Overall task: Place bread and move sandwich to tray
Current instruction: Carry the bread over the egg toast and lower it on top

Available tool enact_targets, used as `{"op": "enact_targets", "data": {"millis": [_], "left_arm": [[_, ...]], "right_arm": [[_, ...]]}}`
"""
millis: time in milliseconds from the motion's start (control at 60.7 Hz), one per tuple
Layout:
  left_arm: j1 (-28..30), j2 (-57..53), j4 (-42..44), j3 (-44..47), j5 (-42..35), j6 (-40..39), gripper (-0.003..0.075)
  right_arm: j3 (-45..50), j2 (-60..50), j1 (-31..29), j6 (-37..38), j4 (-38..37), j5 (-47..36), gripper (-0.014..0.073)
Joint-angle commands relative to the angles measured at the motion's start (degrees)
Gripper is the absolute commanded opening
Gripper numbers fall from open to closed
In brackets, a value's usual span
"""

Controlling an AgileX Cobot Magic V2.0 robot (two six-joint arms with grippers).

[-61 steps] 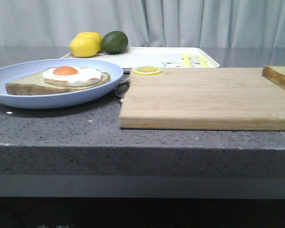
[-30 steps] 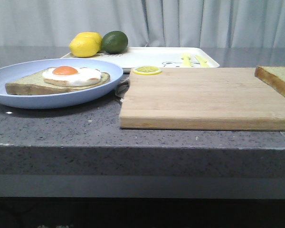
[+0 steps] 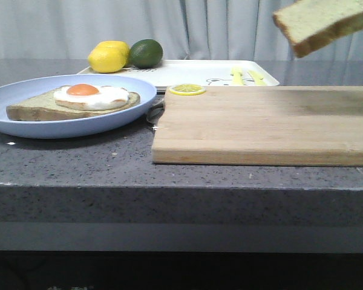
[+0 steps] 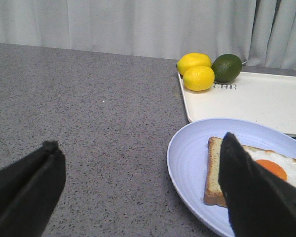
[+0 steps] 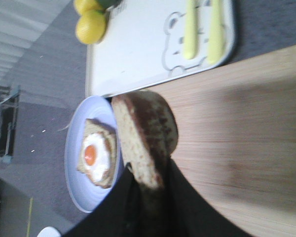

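The plain bread slice (image 3: 323, 23) hangs tilted in the air above the right end of the wooden cutting board (image 3: 260, 124). My right gripper (image 5: 149, 180) is shut on the bread (image 5: 143, 136); the gripper itself is out of the front view. The sandwich (image 3: 78, 101), bread with a fried egg, lies on the light-blue plate (image 3: 24, 124) at the left; it also shows in the left wrist view (image 4: 218, 168). The white tray (image 3: 187, 71) lies behind the board. My left gripper (image 4: 138, 182) is open and empty over the counter beside the plate (image 4: 187, 158).
Two lemons (image 3: 107, 57) and a lime (image 3: 146, 53) sit at the tray's far left corner. A lemon slice (image 3: 187, 89) lies at the board's back left corner. Yellow utensils (image 3: 247, 76) lie on the tray. The counter's front edge is close.
The bread has risen from the right end of the cutting board into the air and shifted left, held by my right gripper. The plate and sandwich have not moved.
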Motion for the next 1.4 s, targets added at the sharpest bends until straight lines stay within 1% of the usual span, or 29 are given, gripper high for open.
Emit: {"op": "enact_targets", "data": {"millis": [0, 115, 313, 461, 543, 609, 659, 790, 906, 972, 1087, 1202, 1383], "left_arm": [[-0.36, 0.37, 0.0, -2.02, -4.98, -0.28, 0.0616], [-0.36, 0.37, 0.0, -2.02, -4.98, -0.28, 0.0616], [-0.36, 0.37, 0.0, -2.02, -4.98, -0.28, 0.0616], [-0.36, 0.37, 0.0, -2.02, -4.98, -0.28, 0.0616], [-0.36, 0.37, 0.0, -2.02, -4.98, -0.28, 0.0616], [-0.36, 0.37, 0.0, -2.02, -4.98, -0.28, 0.0616], [-0.36, 0.37, 0.0, -2.02, -4.98, -0.28, 0.0616], [-0.36, 0.37, 0.0, -2.02, -4.98, -0.28, 0.0616], [-0.36, 0.37, 0.0, -2.02, -4.98, -0.28, 0.0616], [-0.36, 0.37, 0.0, -2.02, -4.98, -0.28, 0.0616], [-0.36, 0.37, 0.0, -2.02, -4.98, -0.28, 0.0616], [-0.36, 0.37, 0.0, -2.02, -4.98, -0.28, 0.0616], [-0.36, 0.37, 0.0, -2.02, -4.98, -0.28, 0.0616]], "right_arm": [[-1.83, -2.21, 4.95, -1.11, 8.02, -0.94, -0.0059], [-1.83, -1.9, 13.69, -1.11, 11.19, -6.23, -0.0059], [-1.83, 0.85, 31.38, -1.11, 17.94, -18.77, -0.0059], [-1.88, 6.14, 43.81, -1.25, 24.67, -32.22, -0.0059], [-2.06, 9.33, 48.07, -1.25, 29.14, -40.81, -0.0059], [-2.26, 11.49, 49.69, -1.25, 32.32, -45.56, -0.0059], [-2.85, 13.1, 50.04, -1.25, 32.68, -47.08, -0.0059], [-5.39, 16.81, 50.09, -1.25, 32.61, -45.46, -0.0059], [-8.24, 19.59, 50.09, -1.25, 32.61, -41.98, -0.0055], [-9.01, 20.42, 50.09, -1.25, 32.61, -41.16, -0.003], [-9.06, 20.66, 50.09, -1.25, 31.88, -41.42, 0.005], [-9.06, 20.66, 50.03, -1.25, 29.48, -41.42, 0.0127], [-9.06, 20.66, 50.03, -1.25, 25.12, -41.09, 0.0176]]}}
